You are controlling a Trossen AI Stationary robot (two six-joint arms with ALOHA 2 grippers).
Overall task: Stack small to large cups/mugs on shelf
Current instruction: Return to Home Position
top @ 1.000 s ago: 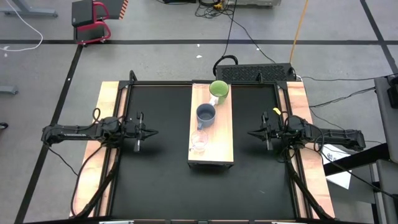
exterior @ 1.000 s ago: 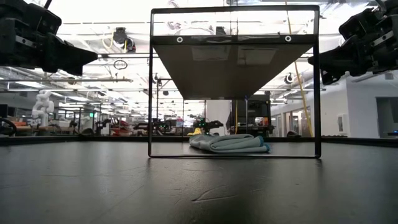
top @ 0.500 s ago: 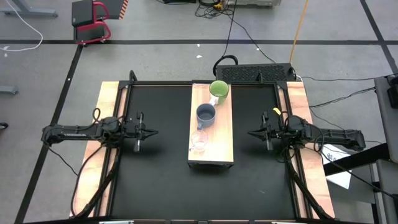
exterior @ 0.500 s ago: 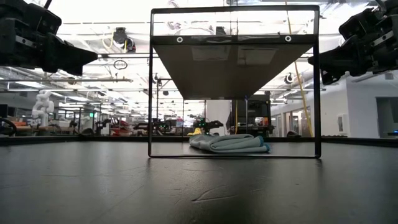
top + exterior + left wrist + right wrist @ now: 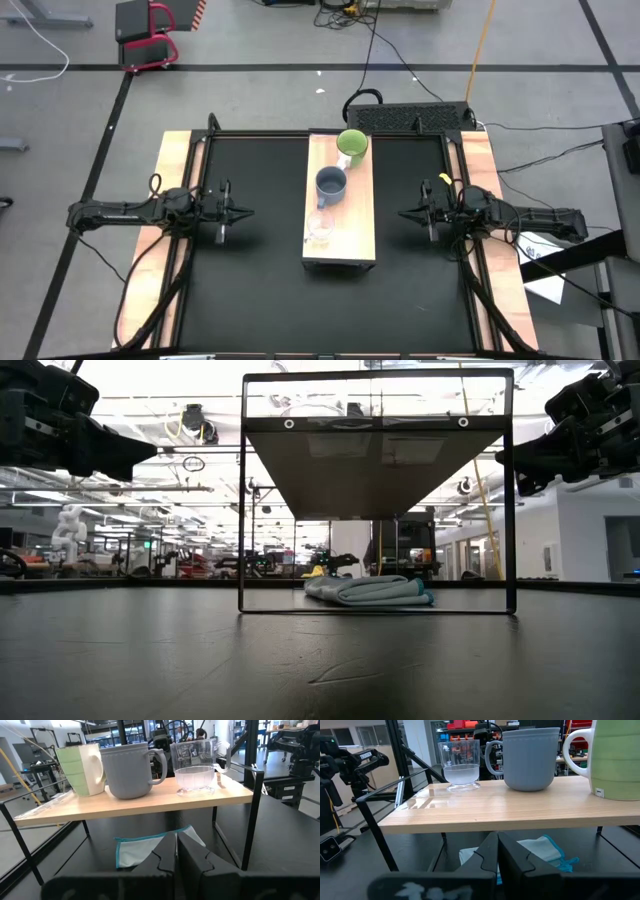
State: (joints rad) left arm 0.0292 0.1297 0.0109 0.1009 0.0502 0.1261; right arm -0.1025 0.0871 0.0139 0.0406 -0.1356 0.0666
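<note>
1. High view: the shelf (image 5: 356,232) stands mid-table (image 5: 260,290); on it, in a row, the glass (image 5: 319,228) sits toward the picture's bottom, the grey mug (image 5: 330,184) in the middle and the green mug (image 5: 351,144) at the top end; the left gripper (image 5: 246,211) and right gripper (image 5: 404,213) hang at opposite table edges, well apart from the shelf, pointing at it.
2. Low view: the shelf's underside shows inside its black frame (image 5: 241,490); a cloth (image 5: 370,591) lies beneath; both arms sit high in the corners.
3. Left wrist view: the left gripper's fingers are pressed together, empty; all three vessels stand upright on the shelf.
4. Right wrist view: the right gripper's fingers are likewise together, empty; the glass stands farthest from the green mug.
</note>
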